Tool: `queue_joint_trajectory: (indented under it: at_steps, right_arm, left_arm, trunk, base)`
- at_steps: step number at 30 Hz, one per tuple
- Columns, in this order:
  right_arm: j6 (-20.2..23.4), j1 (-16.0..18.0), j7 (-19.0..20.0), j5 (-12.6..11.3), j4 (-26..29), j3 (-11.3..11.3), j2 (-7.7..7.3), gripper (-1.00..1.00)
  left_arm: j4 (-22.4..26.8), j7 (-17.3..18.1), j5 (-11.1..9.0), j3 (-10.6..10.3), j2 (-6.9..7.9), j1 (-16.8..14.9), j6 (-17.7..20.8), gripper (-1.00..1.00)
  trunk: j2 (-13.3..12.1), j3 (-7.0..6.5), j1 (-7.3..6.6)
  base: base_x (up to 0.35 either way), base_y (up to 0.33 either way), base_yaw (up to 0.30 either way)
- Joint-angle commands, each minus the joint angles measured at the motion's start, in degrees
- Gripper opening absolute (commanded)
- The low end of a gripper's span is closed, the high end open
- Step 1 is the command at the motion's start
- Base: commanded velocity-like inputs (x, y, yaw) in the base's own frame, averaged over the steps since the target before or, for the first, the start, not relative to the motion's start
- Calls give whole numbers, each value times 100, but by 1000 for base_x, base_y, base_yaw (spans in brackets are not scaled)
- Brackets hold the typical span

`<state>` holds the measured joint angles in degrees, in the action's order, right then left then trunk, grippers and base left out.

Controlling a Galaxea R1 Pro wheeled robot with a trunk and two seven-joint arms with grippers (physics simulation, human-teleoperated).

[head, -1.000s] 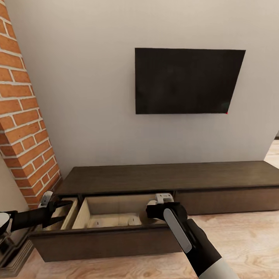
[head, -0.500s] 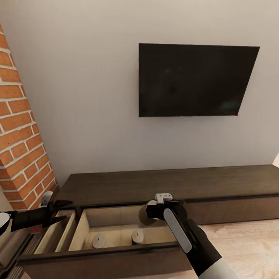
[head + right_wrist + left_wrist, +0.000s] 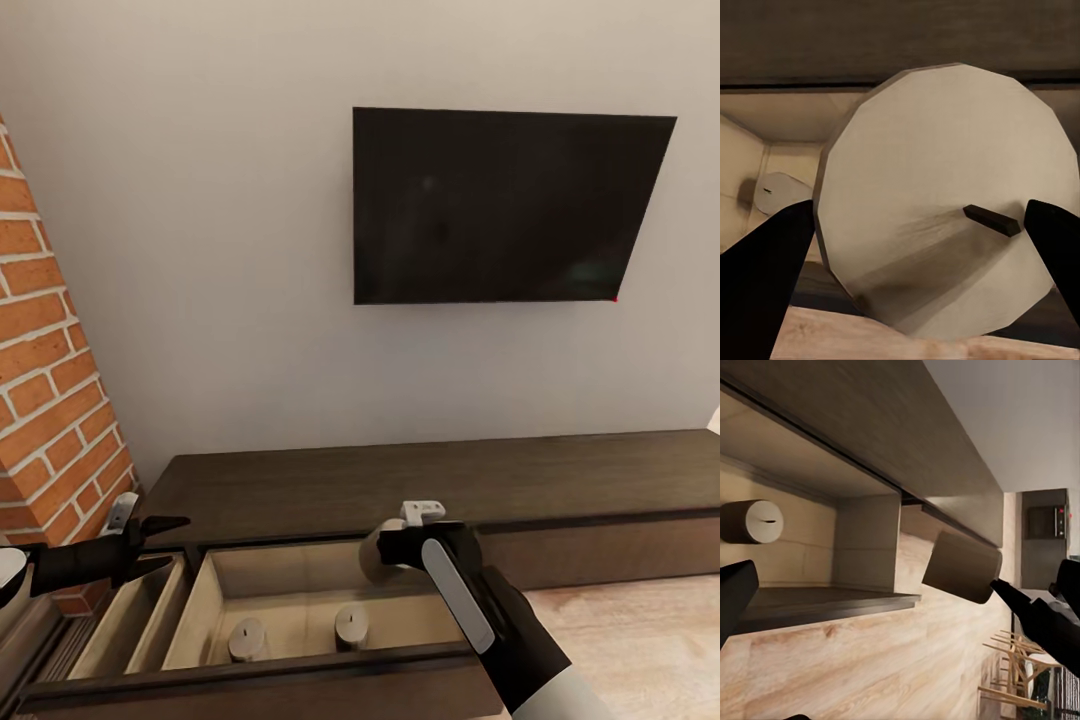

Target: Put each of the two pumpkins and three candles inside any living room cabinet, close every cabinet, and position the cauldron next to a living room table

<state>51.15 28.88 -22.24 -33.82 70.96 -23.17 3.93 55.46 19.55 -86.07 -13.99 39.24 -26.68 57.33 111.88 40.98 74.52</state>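
The long dark-brown cabinet (image 3: pixel 450 480) stands against the wall with two drawers pulled out. Two pale candles (image 3: pixel 247 637) (image 3: pixel 351 625) stand upright in the wider drawer (image 3: pixel 290 600). My right gripper (image 3: pixel 385 548) is shut on a third candle (image 3: pixel 372 555), held above that drawer's back right part. In the right wrist view this candle (image 3: pixel 945 202) shows its round top and dark wick between my fingers (image 3: pixel 765 270), with a drawer candle (image 3: pixel 776 191) behind. My left gripper (image 3: pixel 160 545) hangs open over the narrow left drawer (image 3: pixel 130 620). The pumpkins are out of view.
A black TV (image 3: pixel 500 205) hangs on the white wall above the cabinet. A slanted brick wall (image 3: pixel 50 400) closes off the left side. Light wood floor (image 3: pixel 640 640) lies to the right of the open drawers.
The whole picture has shifted, so the camera moved: the drawers sit lower and nearer in view and the two candles inside show more fully. Both grippers keep their poses.
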Motion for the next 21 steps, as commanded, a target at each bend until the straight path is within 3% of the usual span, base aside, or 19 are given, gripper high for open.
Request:
queue_joint_trajectory:
  at_steps: [1,5,12,17,21]
  right_arm:
    - [4,5,-70,-55,-23,-5,4,-100]
    - [-173,10,-93,-45,-458,-1,17,-100]
    - [-775,29,-119,-15,-881,-3,23,-100]
    - [-1382,30,-586,-9,-929,-16,25,-100]
    - [-1519,30,-712,-11,-949,-20,24,-100]
  left_arm:
    - [-4,58,34,-17,5,-6,-2,100]
    - [3,63,30,-17,5,-8,-2,100]
    - [175,65,29,-24,4,-10,-2,100]
    - [286,66,28,-33,4,-6,-2,100]
    - [461,67,22,-42,-1,5,-2,100]
  trunk:
    - [3,6,-1]
    - [3,6,-1]
    - [284,132,153]
    - [484,221,263]
    - [645,293,351]
  base:
    - [2,-1,0]
    - [0,0,0]
    - [0,0,0]
    - [0,0,0]
    - [0,0,0]
